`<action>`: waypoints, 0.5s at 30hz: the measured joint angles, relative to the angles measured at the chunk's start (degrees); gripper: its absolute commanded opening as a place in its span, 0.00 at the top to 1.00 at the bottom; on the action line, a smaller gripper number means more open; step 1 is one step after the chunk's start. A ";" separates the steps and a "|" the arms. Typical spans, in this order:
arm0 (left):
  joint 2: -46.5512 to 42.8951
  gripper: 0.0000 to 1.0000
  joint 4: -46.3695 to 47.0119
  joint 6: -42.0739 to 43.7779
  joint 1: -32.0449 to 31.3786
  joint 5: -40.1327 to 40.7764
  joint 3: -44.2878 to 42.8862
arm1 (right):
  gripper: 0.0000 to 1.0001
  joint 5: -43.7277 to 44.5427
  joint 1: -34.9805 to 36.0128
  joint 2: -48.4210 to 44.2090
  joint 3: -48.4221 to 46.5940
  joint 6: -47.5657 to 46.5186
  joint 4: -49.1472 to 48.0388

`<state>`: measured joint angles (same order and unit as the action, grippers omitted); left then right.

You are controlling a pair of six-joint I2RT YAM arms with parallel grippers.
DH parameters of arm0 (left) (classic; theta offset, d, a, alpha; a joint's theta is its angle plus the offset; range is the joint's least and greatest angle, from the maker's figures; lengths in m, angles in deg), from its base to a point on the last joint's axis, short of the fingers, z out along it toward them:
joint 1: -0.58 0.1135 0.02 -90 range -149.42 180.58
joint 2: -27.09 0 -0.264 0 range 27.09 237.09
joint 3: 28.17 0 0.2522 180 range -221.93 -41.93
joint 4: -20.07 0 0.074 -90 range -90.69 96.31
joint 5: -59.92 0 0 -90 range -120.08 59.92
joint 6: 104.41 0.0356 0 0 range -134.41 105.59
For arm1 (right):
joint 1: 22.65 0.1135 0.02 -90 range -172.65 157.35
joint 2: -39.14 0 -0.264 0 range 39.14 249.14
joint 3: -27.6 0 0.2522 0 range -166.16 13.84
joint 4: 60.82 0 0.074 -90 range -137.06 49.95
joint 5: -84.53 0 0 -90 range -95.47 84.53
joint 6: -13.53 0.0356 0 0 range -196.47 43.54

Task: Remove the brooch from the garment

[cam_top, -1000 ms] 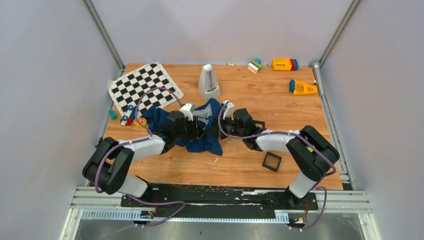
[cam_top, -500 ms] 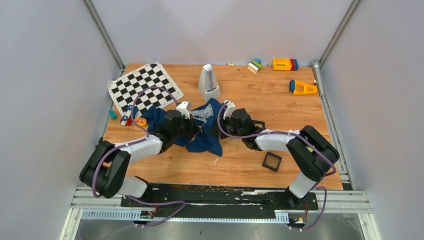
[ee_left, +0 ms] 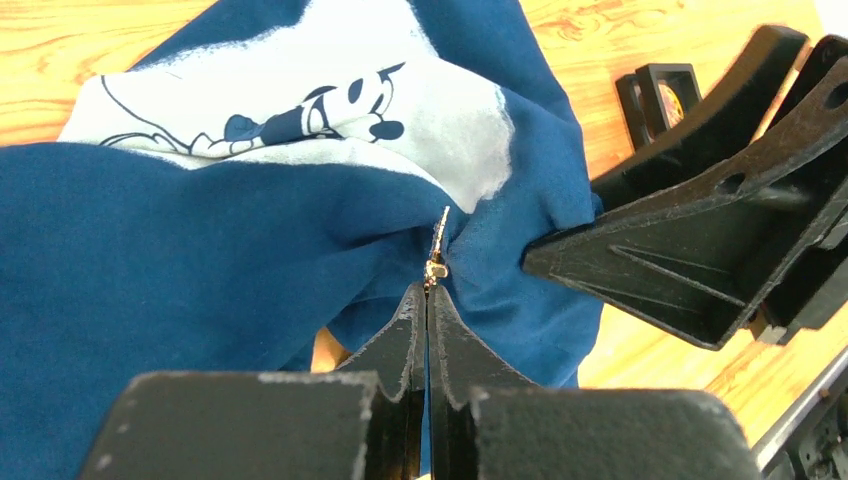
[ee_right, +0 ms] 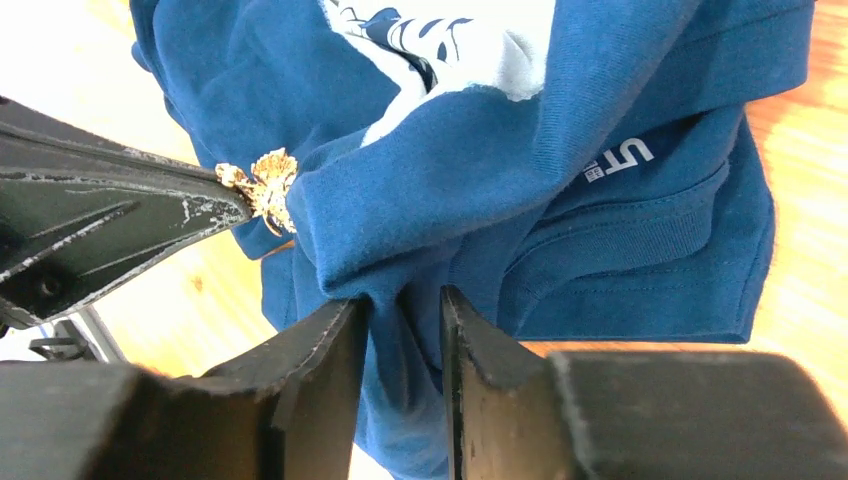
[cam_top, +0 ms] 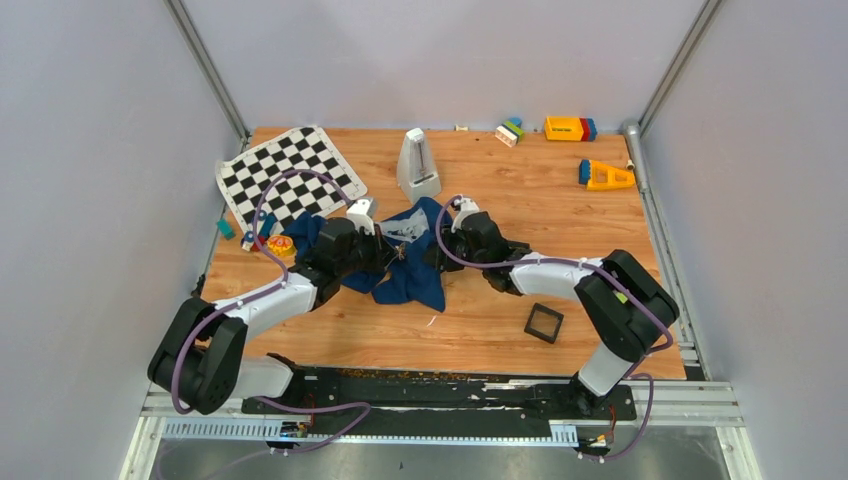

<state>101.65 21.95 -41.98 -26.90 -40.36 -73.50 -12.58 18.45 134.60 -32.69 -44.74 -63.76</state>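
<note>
The navy T-shirt (cam_top: 412,278) with the grey-white Mickey print (ee_left: 300,110) lies bunched at the table's middle, between my two grippers. My left gripper (ee_left: 427,292) is shut, and its tips pinch the small gold-brown brooch (ee_left: 436,264), which sits edge-on against the cloth. In the right wrist view the brooch (ee_right: 262,186) shows at the left fingertips (ee_right: 200,205), touching a fold of the shirt. My right gripper (ee_right: 405,300) is partly open around a fold of the shirt (ee_right: 520,200), just right of the brooch. In the top view the left gripper (cam_top: 388,254) and right gripper (cam_top: 432,252) face each other.
A chequered cloth (cam_top: 290,172) lies at the back left and a white metronome (cam_top: 418,165) stands behind the shirt. A yellow-red toy (cam_top: 280,244) lies left of the shirt. One black square frame (cam_top: 544,322) lies front right. Coloured blocks (cam_top: 570,128) are at the back right.
Both grippers have shifted slightly toward the far side and a little apart, the left one leftward. The shirt between them lies nearly as before. The left gripper has shut and the right one has partly opened.
</note>
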 measured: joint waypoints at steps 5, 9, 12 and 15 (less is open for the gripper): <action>-0.11 1.00 0.66 1.44 0.26 -3.54 0.09 | 0.37 -4.31 -1.95 -1.95 3.19 -1.03 -3.65; -0.42 1.00 4.00 1.99 0.31 -8.76 1.05 | 0.33 -9.11 -3.87 -5.55 7.41 -1.38 -8.13; -0.46 1.00 6.88 2.08 0.33 -13.49 1.64 | 0.28 -12.92 -5.57 -6.43 9.05 -0.76 -12.41; -0.46 1.00 10.45 1.95 0.44 -18.69 1.86 | 0.29 -17.97 -8.00 -6.45 11.30 1.18 -18.36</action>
<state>101.19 32.40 -40.04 -26.46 -59.05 -71.65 -30.55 10.45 128.16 -21.39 -43.56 -82.12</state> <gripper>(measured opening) 0.006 0.725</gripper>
